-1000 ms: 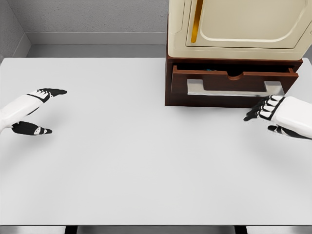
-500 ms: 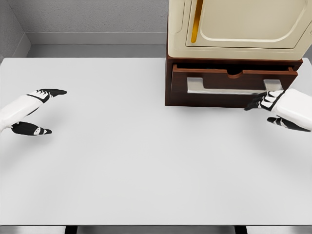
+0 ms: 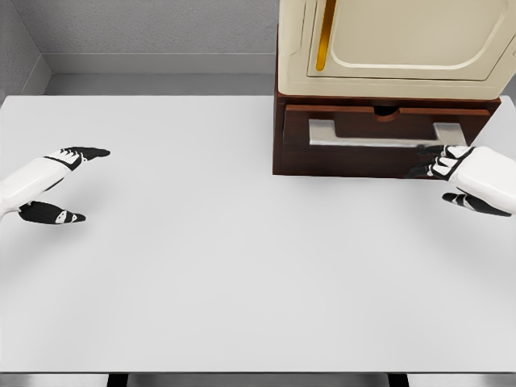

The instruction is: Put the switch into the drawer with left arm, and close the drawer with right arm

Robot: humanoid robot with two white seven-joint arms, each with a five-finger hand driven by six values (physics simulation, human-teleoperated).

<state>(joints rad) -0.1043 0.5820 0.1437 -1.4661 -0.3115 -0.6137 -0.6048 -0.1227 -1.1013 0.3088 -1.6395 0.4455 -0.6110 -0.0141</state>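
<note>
Head view:
- One right robot hand (image 3: 448, 164), fingertips (image 3: 427, 150) against the right end of the drawer front, fingers extended and holding nothing; placed so, by judgement, to press the front home rather than to pull.
- One drawer (image 3: 385, 129), brown, front near flush with its cabinet (image 3: 279, 137), only a thin line showing at the top edge; judged shut or nearly so.
- One handle (image 3: 375, 137), pale bar across the drawer front, touched at its right end by the fingertips.
- One left robot hand (image 3: 53, 182), at the far left over the counter (image 3: 242, 266), well apart from the cabinet; thumb and fingers spread wide, nothing held; judged parked clear of the work.
- One cream appliance (image 3: 395, 40) on top of the cabinet.
- Switch: none visible on the counter; not to be seen inside the drawer, presumably there, cannot tell.
</note>
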